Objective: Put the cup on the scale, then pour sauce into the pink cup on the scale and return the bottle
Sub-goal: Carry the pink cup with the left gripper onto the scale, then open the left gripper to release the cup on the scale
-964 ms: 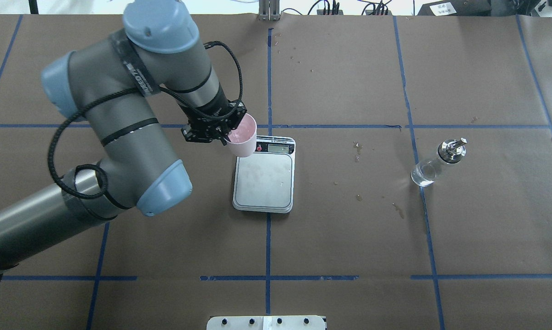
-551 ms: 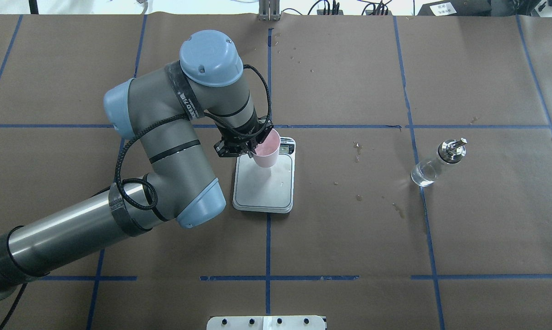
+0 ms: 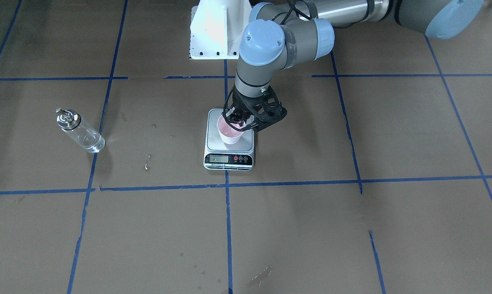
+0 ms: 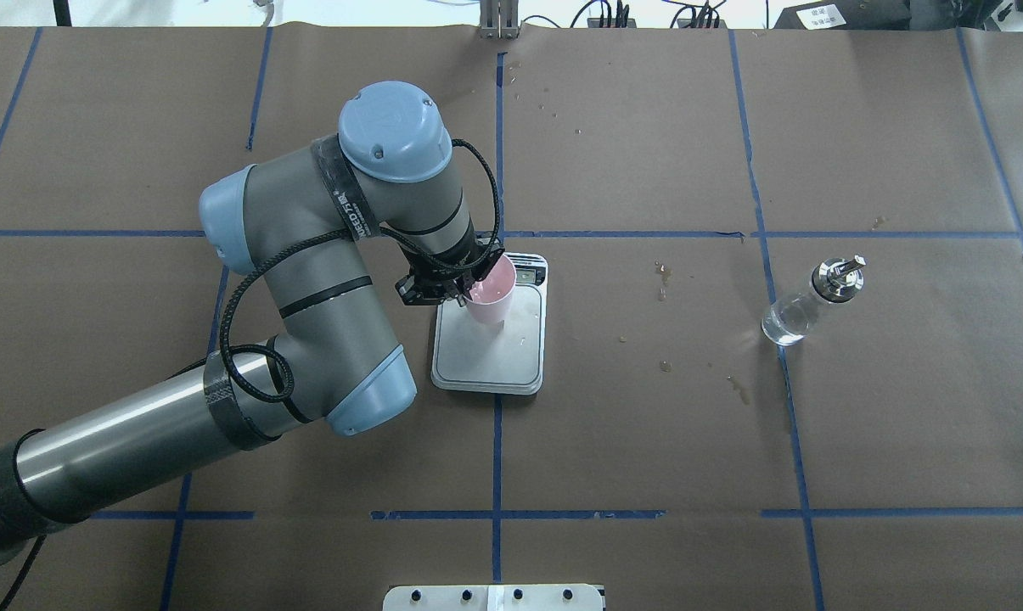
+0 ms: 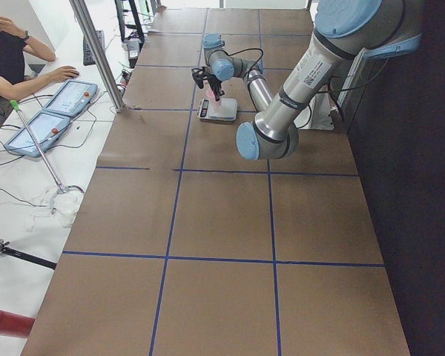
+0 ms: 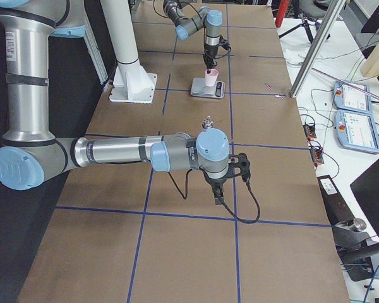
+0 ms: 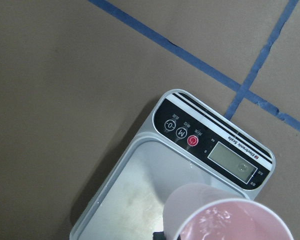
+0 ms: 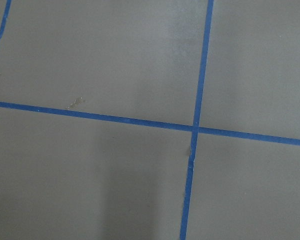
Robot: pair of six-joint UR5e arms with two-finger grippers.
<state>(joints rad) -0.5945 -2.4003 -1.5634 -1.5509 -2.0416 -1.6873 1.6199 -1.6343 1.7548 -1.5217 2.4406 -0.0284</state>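
Your left arm [image 4: 324, 288] comes in from the near-left corner of the overhead view. The forearm slants in low, the elbow doubles back, and the wrist drops straight down over the scale [image 4: 494, 356]. The left jaws are clenched on the cup [image 4: 490, 293], pinching its rim on the side toward the arm. The cup is upright, mouth up and pink inside, and sits over the display end of the platform. From the front it lines up just behind the black strip with the buttons. Its base is down at the steel, but you cannot tell from these views whether it is resting there or a hair above. Your left wrist camera looks past the cup [image 7: 225, 215] at the scale's buttons and LCD.

The bottle [image 4: 812, 301] stands on the tabletop [image 4: 647, 424] well apart from the scale, out on your right side, silver collar and spout on top. The sauce [image 4: 784, 325] shows as clear liquid in its lower part.

Your right arm [image 6: 126, 153] is stretched low and level over the tabletop in the right-side view, wrist turned down, its camera seeing only brown paper and blue tape. Whether the right jaws are released or clenched, you cannot tell
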